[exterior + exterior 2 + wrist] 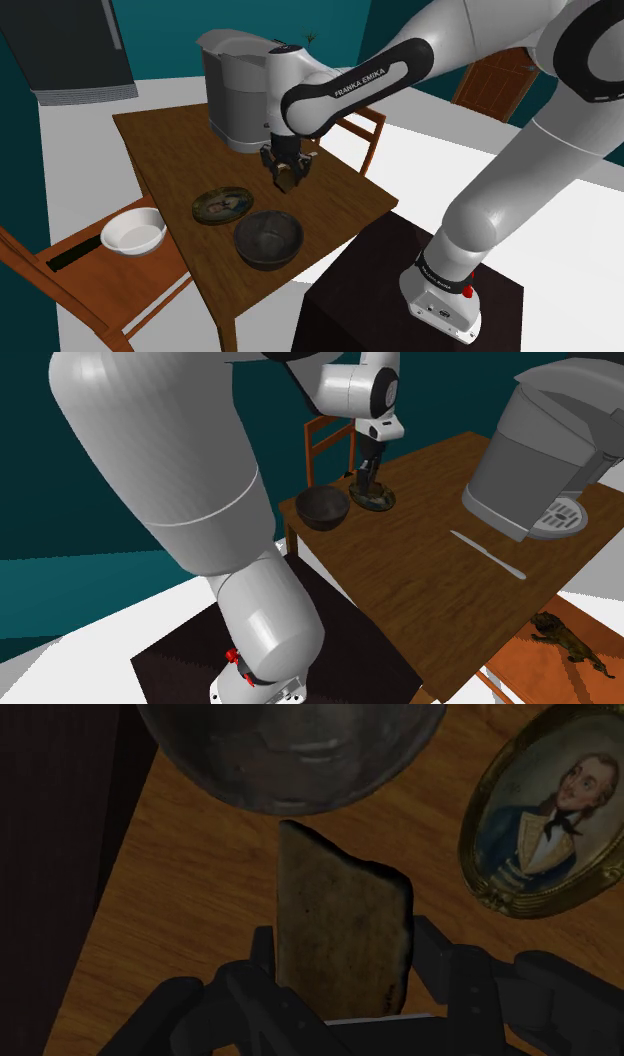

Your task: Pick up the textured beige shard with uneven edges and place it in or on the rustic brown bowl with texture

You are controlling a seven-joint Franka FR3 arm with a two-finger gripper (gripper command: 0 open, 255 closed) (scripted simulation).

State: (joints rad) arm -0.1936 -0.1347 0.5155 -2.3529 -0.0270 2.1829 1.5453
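My black gripper [285,181] hangs a little above the wooden table [170,140], shut on a flat beige shard [340,924] with rough, uneven edges. In the wrist view the shard stands clasped between the two fingers [455,969], its tip pointing toward the dark brown bowl [290,749]. That bowl [268,239] sits near the table's front corner, just ahead of and below the gripper. From the second exterior view the gripper [366,484] hovers right in front of an oval plate, to the right of the bowl.
An oval portrait plate [222,204] lies beside the bowl. A grey coffee machine [240,90] stands at the back of the table. A white bowl [133,233] rests on a chair [90,280] at the shoulder view's left. A knife [487,553] lies mid-table.
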